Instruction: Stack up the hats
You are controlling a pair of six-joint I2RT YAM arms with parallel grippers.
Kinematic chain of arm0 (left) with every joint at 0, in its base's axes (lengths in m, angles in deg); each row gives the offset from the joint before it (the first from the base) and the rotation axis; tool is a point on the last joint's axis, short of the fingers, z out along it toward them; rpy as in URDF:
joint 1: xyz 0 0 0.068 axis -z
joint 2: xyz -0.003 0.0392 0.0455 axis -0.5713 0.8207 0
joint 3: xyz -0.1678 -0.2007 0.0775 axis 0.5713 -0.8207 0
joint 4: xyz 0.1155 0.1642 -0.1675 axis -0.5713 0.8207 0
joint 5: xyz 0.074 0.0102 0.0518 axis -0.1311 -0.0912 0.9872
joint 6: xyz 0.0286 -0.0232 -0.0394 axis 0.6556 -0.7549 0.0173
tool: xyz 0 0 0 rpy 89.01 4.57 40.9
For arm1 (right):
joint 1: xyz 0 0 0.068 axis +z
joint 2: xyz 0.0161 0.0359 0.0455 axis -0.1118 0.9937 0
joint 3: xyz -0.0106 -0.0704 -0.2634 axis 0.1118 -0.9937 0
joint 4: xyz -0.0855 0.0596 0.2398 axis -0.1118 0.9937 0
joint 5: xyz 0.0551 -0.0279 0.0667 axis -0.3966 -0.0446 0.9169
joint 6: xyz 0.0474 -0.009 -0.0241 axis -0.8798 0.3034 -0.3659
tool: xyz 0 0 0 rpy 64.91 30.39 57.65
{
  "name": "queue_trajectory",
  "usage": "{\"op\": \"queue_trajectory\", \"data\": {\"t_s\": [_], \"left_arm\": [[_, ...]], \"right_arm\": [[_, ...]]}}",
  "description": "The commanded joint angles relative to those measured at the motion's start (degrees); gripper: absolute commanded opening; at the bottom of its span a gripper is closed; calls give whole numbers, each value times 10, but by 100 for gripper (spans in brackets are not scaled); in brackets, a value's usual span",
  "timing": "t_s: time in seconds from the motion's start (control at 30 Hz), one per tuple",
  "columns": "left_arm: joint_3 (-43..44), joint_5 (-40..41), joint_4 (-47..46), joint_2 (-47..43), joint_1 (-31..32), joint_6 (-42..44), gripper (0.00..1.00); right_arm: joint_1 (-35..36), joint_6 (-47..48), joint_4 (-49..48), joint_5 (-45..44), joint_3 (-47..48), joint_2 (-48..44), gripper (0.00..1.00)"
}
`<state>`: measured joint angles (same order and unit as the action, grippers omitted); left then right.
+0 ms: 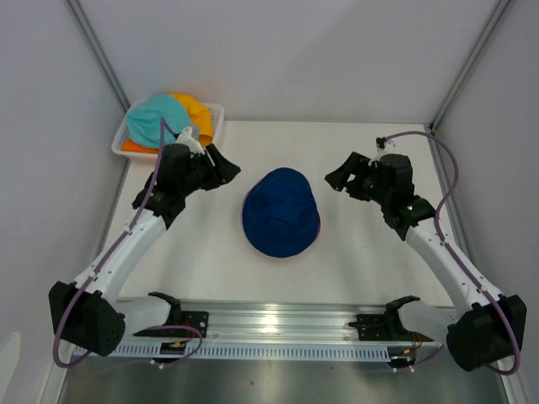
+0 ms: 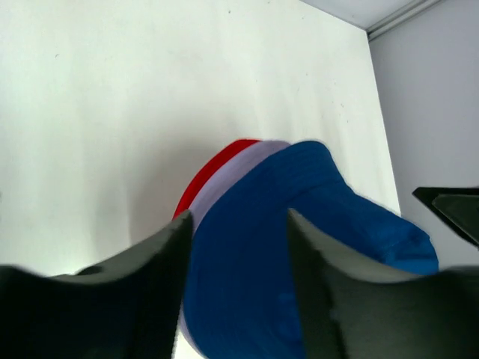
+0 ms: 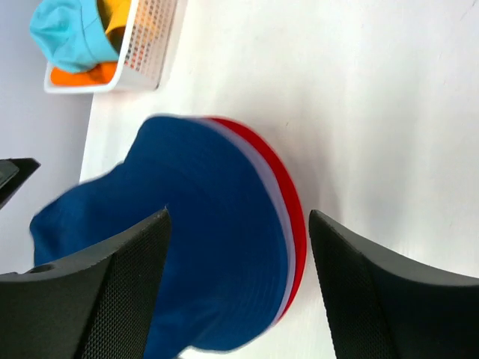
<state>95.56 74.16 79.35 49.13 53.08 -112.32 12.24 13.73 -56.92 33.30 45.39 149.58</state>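
A dark blue hat (image 1: 280,212) lies at the table's centre, on top of a lilac hat (image 3: 278,217) and a red hat (image 3: 296,209) whose brims show only as thin edges. My left gripper (image 1: 223,168) hangs open just left of the pile, apart from it. My right gripper (image 1: 341,178) hangs open to the pile's right, also clear of it. In the left wrist view the open left gripper (image 2: 239,215) frames the blue hat (image 2: 299,224), lilac brim (image 2: 239,168) and red brim (image 2: 213,168). The right gripper (image 3: 239,215) holds nothing.
A white slatted basket (image 1: 215,118) stands at the back left, holding a teal hat (image 1: 156,122), a yellow hat (image 1: 192,111) and an orange hat (image 1: 132,145). Grey walls close in both sides and the back. A metal rail (image 1: 269,324) runs along the near edge.
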Motion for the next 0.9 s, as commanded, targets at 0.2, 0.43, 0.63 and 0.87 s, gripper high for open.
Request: {"op": "queue_trajectory", "data": {"t_s": [0.2, 0.43, 0.63, 0.87], "left_arm": [[86, -66, -45, 144, 0, 13, 44], [82, -62, -36, 169, 44, 26, 38], [88, -32, 12, 216, 64, 30, 36], [87, -8, 31, 244, 64, 28, 33]], "right_arm": [[-7, 41, -80, 98, 115, 196, 69], [14, 40, -87, 143, 152, 282, 66], [24, 51, -71, 134, 151, 315, 65], [29, 60, -55, 122, 150, 343, 62]]}}
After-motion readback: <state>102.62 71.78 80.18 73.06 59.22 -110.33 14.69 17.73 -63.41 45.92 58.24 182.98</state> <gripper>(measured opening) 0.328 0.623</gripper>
